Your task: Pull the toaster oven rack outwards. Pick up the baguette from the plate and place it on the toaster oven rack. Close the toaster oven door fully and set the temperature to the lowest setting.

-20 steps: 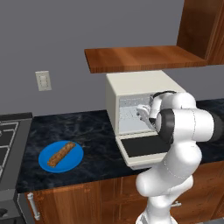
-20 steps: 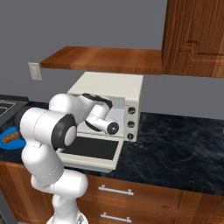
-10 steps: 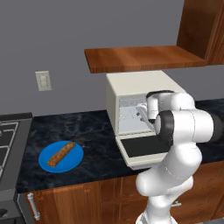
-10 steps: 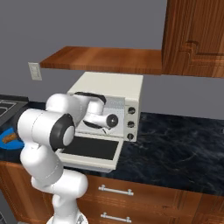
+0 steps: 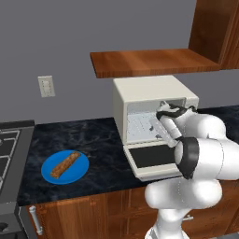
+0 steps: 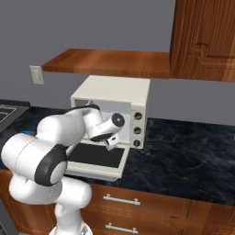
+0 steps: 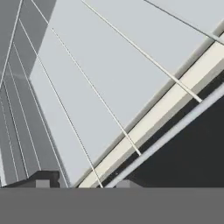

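The claw [image 5: 156, 125] is reaching into the mouth of the toaster oven [image 5: 154, 93], just above the front edge of the rack [image 7: 109, 118]. From the hand camera its two dark fingertips [image 7: 43, 180] are sitting at either side of a thin wire, with the wires of the rack running away beneath them; whether they are pinching that wire or standing loose around it, I cannot tell.

The door [image 5: 151, 158] is lying fully open, flat over the front edge of the counter [image 5: 102, 154], glass side up. The rack seems to be sitting mostly inside the cavity, so the pull-out looks under way at best, not finished.

The baguette [image 5: 65, 164] is lying across the blue plate [image 5: 79, 170], well apart from the oven toward the left end of the counter, beside the stove [image 5: 7, 154]. Moving it, closing the door and turning the knobs [image 6: 137, 130] are all waiting to be done.
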### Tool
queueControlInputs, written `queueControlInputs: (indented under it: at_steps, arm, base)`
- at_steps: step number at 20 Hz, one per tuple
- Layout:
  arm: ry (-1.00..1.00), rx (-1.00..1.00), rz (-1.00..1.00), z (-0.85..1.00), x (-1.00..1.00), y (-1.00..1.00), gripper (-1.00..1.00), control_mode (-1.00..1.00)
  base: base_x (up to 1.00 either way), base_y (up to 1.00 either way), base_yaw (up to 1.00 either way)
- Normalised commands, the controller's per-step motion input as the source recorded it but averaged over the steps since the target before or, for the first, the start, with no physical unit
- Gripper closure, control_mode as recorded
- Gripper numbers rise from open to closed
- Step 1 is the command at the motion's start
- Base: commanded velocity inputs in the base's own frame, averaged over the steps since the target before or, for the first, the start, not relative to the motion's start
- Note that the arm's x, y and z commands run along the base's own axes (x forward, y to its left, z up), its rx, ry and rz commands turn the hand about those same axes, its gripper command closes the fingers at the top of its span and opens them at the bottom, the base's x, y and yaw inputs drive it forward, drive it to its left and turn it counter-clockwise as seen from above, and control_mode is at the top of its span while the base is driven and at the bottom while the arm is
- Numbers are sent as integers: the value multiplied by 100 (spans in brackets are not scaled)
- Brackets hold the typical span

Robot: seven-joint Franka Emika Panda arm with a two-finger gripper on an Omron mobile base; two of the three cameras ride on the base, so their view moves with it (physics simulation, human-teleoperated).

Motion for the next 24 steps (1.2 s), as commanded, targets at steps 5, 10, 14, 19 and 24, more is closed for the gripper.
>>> queueControlInputs:
  at_steps: [5, 10, 14, 19, 24]
  arm:
    - [22, 0, 3, -55, -100, -21, 100, -100]
    - [4, 0, 9, -31, -100, -6, 100, -100]
    - [0, 1, 32, 100, -77, -5, 100, -100]
    - [1, 0, 37, 100, -26, -3, 100, -100]
    - [-7, -3, 29, 82, 0, 40, 100, -100]
  base:
    - [0, 0, 0]
    - [0, 0, 0]
    - [0, 0, 0]
    - [0, 0, 0]
    - [0, 0, 0]
